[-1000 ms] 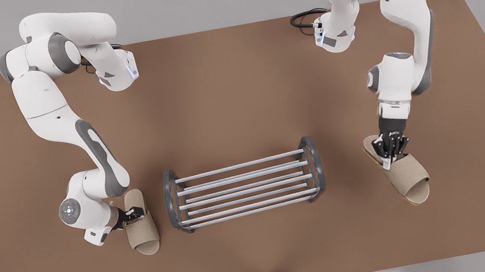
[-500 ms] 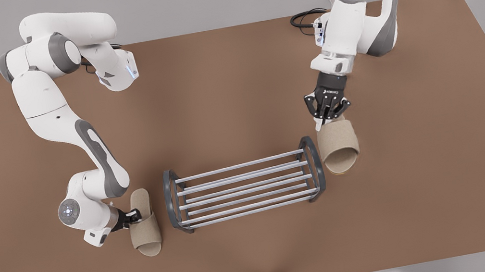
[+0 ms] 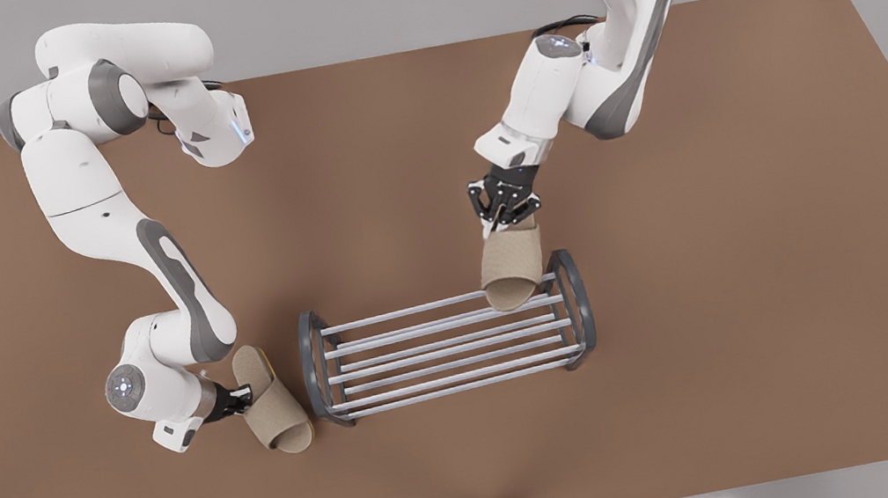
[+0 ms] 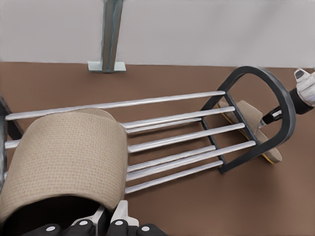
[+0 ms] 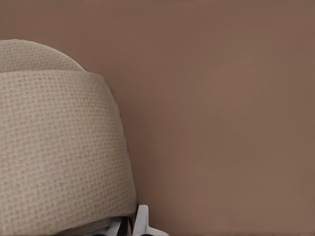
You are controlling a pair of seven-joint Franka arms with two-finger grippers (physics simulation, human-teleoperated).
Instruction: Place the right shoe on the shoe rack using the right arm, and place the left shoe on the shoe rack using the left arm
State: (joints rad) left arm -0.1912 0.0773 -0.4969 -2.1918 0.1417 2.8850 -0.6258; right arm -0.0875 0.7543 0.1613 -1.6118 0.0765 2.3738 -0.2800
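Brown surface [image 3: 411, 156], shoe rack [image 3: 446, 347] standing at its middle, bars running 9 to 3 in the front view. Left shoe [image 3: 511, 267] hangs toe-down over the rack's 1 o'clock corner, just inside the end frame, its toe over the far top bars; can't tell whether it touches them. Right shoe [image 3: 275, 409] is tilted just outside the rack's 9 o'clock end frame, low by the surface. Left pincer [image 3: 503, 217] is clenched on the left shoe's heel end. Right pincer [image 3: 243, 397] is gripping the right shoe from its 9 o'clock side. Step in hand, by my reading: setting the left shoe down. Do it well by levelling the sole across several bars, clear of the end frame, before letting go; leave the 9 o'clock half free. The rack holds no settled shoe yet.
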